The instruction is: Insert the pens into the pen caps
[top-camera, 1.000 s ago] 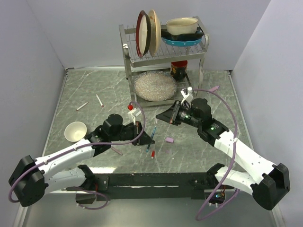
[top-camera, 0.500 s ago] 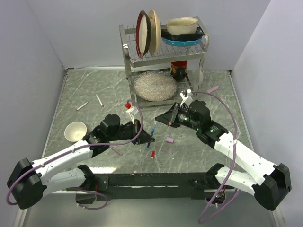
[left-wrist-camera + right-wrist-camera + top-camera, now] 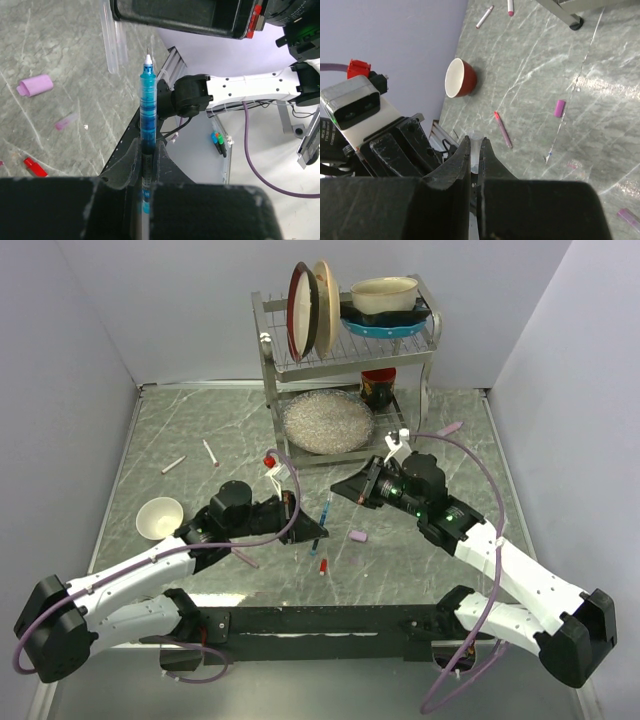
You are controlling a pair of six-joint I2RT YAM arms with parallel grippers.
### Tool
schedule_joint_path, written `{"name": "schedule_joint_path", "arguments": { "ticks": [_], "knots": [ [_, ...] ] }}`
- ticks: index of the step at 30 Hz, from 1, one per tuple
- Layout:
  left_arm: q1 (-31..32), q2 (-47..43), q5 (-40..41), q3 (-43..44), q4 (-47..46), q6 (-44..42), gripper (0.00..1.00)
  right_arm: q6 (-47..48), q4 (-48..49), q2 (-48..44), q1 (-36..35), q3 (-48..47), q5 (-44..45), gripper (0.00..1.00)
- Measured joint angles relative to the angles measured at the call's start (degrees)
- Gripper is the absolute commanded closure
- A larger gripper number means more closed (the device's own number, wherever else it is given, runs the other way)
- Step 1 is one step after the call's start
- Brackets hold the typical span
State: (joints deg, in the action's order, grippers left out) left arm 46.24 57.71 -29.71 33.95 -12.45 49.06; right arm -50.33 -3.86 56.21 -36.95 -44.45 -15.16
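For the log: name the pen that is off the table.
The blue pen, clamped in the left pincer; the other pens in view lie flat on the table.

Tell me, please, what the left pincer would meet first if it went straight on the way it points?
Probably the right arm, well beyond the blue pen that the left pincer holds; its clear cap sits slightly off the line, though depth is unclear.
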Motion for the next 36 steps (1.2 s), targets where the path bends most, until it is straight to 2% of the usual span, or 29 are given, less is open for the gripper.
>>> {"name": "schedule_joint_path", "arguments": {
  "ticks": [36],
  "knots": [
    [0.0,-0.3,-0.4,-1.9,-1.9,0.2,0.99,-1.1,0.0,0.5,0.0,-2.4,0.7,1.00]
  ]
}}
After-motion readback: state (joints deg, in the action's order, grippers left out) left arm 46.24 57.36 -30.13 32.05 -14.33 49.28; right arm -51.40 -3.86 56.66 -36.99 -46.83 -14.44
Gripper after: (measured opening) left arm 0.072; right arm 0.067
